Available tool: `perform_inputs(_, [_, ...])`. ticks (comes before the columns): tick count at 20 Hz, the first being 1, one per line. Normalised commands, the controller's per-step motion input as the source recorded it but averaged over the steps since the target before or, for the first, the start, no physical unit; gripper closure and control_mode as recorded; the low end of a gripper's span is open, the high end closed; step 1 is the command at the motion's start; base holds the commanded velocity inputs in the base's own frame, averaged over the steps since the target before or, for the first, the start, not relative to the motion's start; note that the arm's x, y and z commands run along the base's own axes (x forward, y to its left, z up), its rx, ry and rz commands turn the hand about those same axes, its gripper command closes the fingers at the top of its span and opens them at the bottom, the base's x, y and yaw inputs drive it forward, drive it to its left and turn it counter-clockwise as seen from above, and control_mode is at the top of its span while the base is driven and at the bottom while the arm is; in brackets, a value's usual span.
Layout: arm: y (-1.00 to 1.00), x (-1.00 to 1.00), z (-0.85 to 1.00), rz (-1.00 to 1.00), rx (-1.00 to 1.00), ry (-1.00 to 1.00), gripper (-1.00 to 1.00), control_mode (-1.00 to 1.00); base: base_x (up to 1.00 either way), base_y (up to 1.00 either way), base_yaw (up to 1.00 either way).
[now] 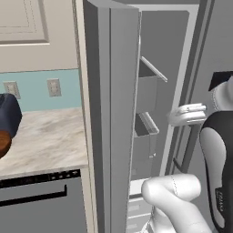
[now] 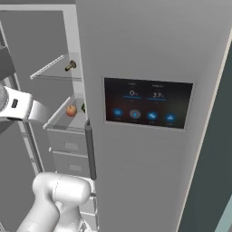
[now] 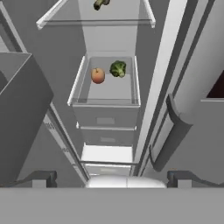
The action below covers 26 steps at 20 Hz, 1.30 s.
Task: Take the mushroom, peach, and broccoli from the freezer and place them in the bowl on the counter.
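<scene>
The freezer (image 3: pixel 109 87) stands open, its grey door (image 1: pixel 111 113) swung out to the left, with grey bins on the inner side of the door. In the hand view the peach (image 3: pixel 98 75) and the broccoli (image 3: pixel 118 68) lie side by side on a clear shelf (image 3: pixel 105 103) in the white interior, the peach to the left and the broccoli just beside it to the right, a little farther back. I cannot tell if they touch. On the shelf above them lies the mushroom (image 3: pixel 101 4), partly cut by the top edge of the view. Below the shelf there are grey drawers (image 3: pixel 106 120).

The claw (image 3: pixel 111 179) is open wide, its two dark fingertips (image 3: pixel 39 178) well apart, and it holds nothing. It hangs in front of the freezer, well apart from the food.

In the left base view the beige worktop (image 1: pixel 45 136) lies left of the freezer. At its left edge a part of the reddish-brown bowl (image 1: pixel 3 143) shows, with the dark blue toaster (image 1: pixel 9 113) behind it.

In the right base view the wider door with the dark dispenser panel (image 2: pixel 147 104) is to the right of the freezer.
</scene>
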Motion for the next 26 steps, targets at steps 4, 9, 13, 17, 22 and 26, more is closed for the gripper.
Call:
perform_inputs(4, [0.12,0.59,0.26,0.07,0.04,-0.14,-1.00,-1.00,0.00,0.00,0.00])
perform_inputs(9, [0.09,0.60,0.19,0.05,0.02,-0.13,-1.00,-1.00,0.00,0.00,0.00])
perform_inputs(13, [0.17,0.49,0.09,0.00,0.00,-0.10,-1.00,-1.00,0.00,0.00,0.00])
perform_inputs(17, [0.03,0.45,0.07,0.00,0.00,-0.06,-1.00,-1.00,0.00,0.00,0.00])
perform_inputs(22, [-0.01,0.48,0.15,0.00,0.00,-0.01,-1.00,-1.00,0.00,0.00,0.00])
perform_inputs(26, [0.00,0.39,0.19,0.00,0.00,0.00,-1.00,-1.00,0.00,0.00,0.00])
